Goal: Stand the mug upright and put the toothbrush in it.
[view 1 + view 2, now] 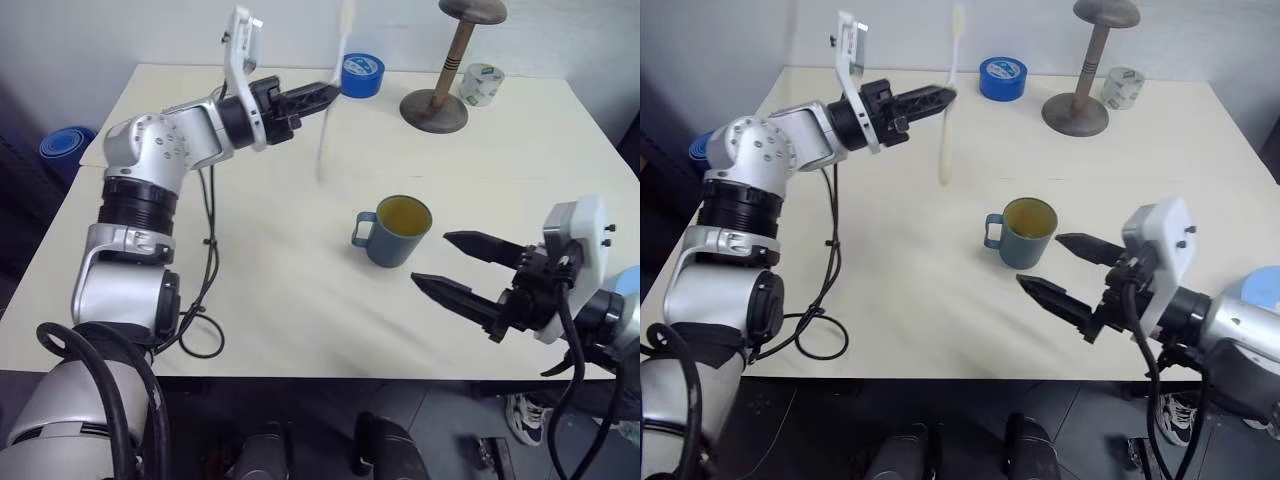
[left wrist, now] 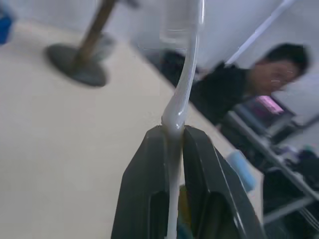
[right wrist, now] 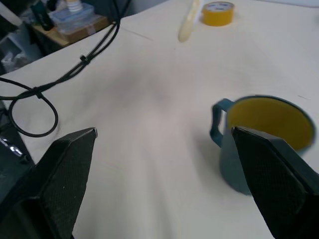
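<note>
The left pincer is clamped tight on the toothbrush, gripping it partway along its length so that it hangs roughly upright in the air above the far half of the table, one end above the fingers and the other below. The right pincer hovers low over the near right part of the table with its two black fingers spread wide and nothing between them. Just beside those fingertips, toward the table's middle, the mug stands upright on the tabletop, yellow inside showing and handle turned toward the robot's left. At the far edge sit a blue tape roll, a wooden stand and a clear tape roll.
</note>
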You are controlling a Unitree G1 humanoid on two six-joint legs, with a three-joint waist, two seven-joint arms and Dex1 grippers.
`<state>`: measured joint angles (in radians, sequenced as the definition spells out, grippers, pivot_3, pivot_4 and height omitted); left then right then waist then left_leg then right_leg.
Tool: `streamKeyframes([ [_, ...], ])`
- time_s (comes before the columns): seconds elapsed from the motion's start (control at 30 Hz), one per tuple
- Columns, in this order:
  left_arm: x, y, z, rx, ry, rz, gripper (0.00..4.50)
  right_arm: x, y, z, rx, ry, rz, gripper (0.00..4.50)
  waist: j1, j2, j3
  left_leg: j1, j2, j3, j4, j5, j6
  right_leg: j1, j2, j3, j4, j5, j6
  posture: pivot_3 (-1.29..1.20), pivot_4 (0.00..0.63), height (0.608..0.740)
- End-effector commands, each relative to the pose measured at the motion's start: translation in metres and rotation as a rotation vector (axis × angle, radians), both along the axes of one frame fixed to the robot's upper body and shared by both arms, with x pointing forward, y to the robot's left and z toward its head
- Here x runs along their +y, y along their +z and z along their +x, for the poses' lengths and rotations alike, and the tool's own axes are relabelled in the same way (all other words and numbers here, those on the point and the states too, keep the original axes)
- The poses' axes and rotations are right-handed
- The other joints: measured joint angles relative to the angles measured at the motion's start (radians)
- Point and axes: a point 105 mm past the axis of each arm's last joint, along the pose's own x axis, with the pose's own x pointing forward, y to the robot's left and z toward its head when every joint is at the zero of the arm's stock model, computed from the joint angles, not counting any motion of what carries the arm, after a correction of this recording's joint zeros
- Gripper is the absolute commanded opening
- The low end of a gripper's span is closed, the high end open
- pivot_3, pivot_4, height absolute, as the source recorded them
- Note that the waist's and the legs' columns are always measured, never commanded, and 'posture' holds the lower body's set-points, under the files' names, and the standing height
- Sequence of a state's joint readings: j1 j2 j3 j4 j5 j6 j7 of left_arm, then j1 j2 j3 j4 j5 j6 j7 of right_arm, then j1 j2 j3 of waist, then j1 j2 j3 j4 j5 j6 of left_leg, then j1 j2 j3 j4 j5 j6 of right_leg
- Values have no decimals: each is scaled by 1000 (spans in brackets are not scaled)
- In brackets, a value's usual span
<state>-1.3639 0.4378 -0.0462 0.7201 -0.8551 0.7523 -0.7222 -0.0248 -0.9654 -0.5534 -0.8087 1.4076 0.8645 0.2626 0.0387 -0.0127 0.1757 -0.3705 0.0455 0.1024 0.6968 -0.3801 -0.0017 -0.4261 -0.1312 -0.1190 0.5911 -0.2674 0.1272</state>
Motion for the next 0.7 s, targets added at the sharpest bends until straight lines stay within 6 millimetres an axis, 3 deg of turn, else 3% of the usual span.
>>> streamKeyframes([
  [0.03, -24, 25, -12, -162, -139, -16, 124, -15, 11, -3, -45, -66, -5, 4500, 1, -1, 1, 0, 0, 0, 1, 0, 0, 0, 0, 0, -1, 0, 0, 0, 150, 740],
  [0.23, -76, 17, -16, -223, -232, -15, 124, -31, 3, -6, -38, -170, -19, 4500, 16, -2, 1, 0, 0, 2, 4, 0, 2, 1, -1, 3, 0, 1, 0, 0, 150, 740],
  [0.37, -103, 0, -20, -243, -268, 17, 124, -30, -2, -9, -34, -199, -17, 4500, 13, -2, 1, 0, 0, 2, 4, 0, 2, 1, -1, 3, 0, 2, 0, 0, 150, 740],
  [0.7, -125, -67, -18, -293, -258, 193, 124, -36, 1, -7, -49, -263, -3, 4500, 15, -2, 1, 0, 0, 3, 5, 0, 3, 0, -1, 4, 0, 2, -1, 0, 150, 740],
])
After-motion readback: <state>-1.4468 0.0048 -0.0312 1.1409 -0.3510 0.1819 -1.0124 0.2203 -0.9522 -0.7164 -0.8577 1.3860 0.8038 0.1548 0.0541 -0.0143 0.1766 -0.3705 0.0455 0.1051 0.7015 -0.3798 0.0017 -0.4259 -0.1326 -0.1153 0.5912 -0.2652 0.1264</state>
